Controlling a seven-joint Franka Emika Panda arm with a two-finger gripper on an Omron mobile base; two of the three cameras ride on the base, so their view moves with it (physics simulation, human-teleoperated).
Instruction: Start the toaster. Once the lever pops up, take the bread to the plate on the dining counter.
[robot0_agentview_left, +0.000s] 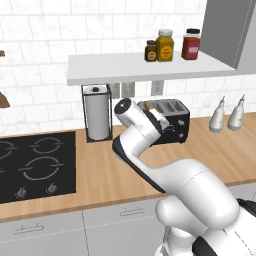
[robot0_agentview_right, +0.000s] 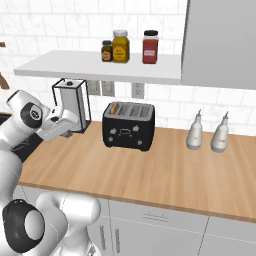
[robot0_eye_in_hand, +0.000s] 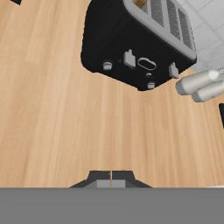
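Jaws pressed together, gripper hovering over bare wood surface, well short of toaster; bread in a slot.

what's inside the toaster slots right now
A tan bread slice sits in the leftmost slot of the toaster, its top edge poking out. The other three slots look empty from above, though their depths are hidden.
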